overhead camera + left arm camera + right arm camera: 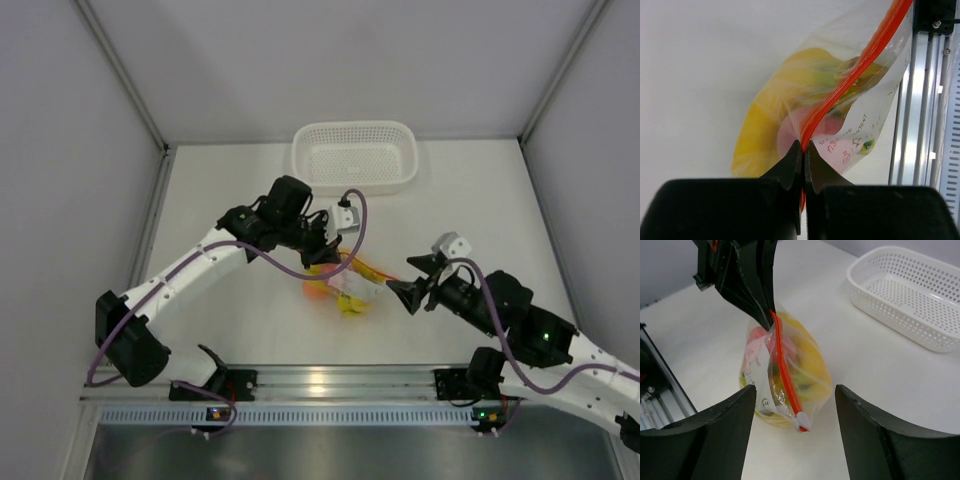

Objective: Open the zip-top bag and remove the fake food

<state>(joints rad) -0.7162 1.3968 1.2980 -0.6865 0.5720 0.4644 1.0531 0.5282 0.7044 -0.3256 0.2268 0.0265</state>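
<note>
- Left gripper (328, 258), centre-left of the top view: jaws closed tight on the orange-red zip strip (860, 65) at one end, with the strip pinched between the fingertips in the left wrist view
- Zip-top bag (348, 287), centre of the top view: held up by that pinched end, and its lower part appears to rest on the table (480, 200); whether it bears any weight there cannot be told
- Zip strip condition: it runs as a single unbroken line from the pinch down to a small white slider tab (801, 422) at the free end, low in the right wrist view, so the seal is judged not yet opened
- Fake food (810, 355): inside the bag, with yellow, pink and green shapes visible through the plastic; none lies outside it
- Right gripper (410, 277), centre-right of the top view: jaws spread wide and holding nothing, with the free end of the bag lying between the two fingers in its own view, apparently untouched
- White basket (905, 295), upper right of the right wrist view: well apart from the bag, with nothing seen in it
- Step in hand, as judged: opening the bag, with one end anchored and the opposing grip not yet taken
- Next move calls for: the right fingers to close on the slider tab or the lip beside it, then draw along the strip against the left hold; a grab that is too low risks catching film and food instead
</note>
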